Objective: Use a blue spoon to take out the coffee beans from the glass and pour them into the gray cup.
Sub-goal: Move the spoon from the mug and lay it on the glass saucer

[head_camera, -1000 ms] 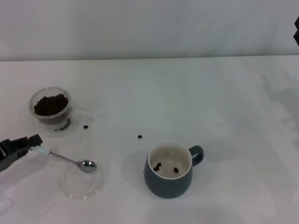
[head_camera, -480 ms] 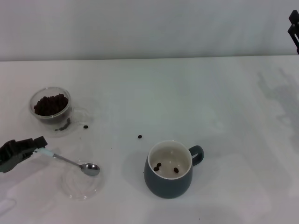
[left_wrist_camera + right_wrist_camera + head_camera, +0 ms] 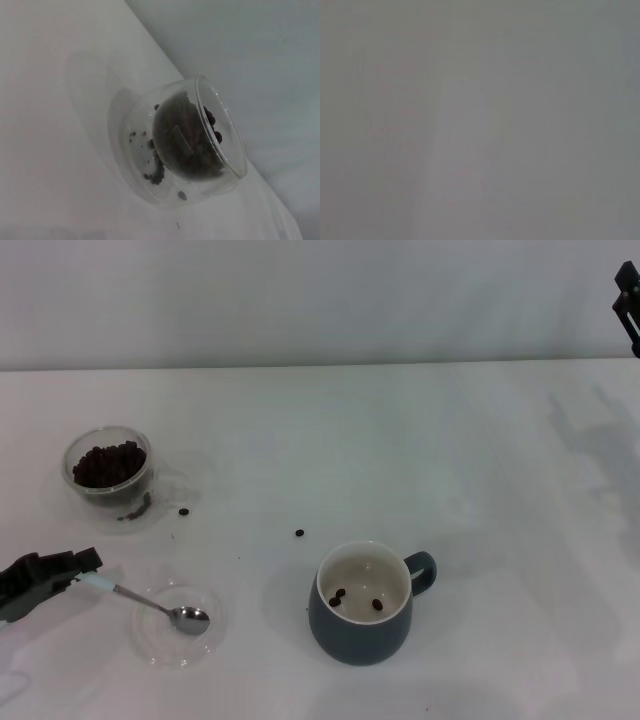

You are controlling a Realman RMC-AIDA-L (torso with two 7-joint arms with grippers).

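Observation:
My left gripper is at the table's near left, shut on the pale-blue handle of the blue spoon. The spoon's metal bowl rests on a flat clear glass saucer and looks empty. The glass with a heap of coffee beans stands behind, at the far left; it also shows in the left wrist view. The gray cup sits at the near centre with a few beans inside. My right gripper is raised at the far right edge.
Two loose beans lie on the white table: one beside the glass, one behind the cup. A few beans and crumbs lie at the glass's foot. The right wrist view is a blank grey.
My left gripper has drawn the spoon toward me and down; its bowl moved from just above the saucer's rim to rest on the saucer. The right arm shifted slightly at the frame edge.

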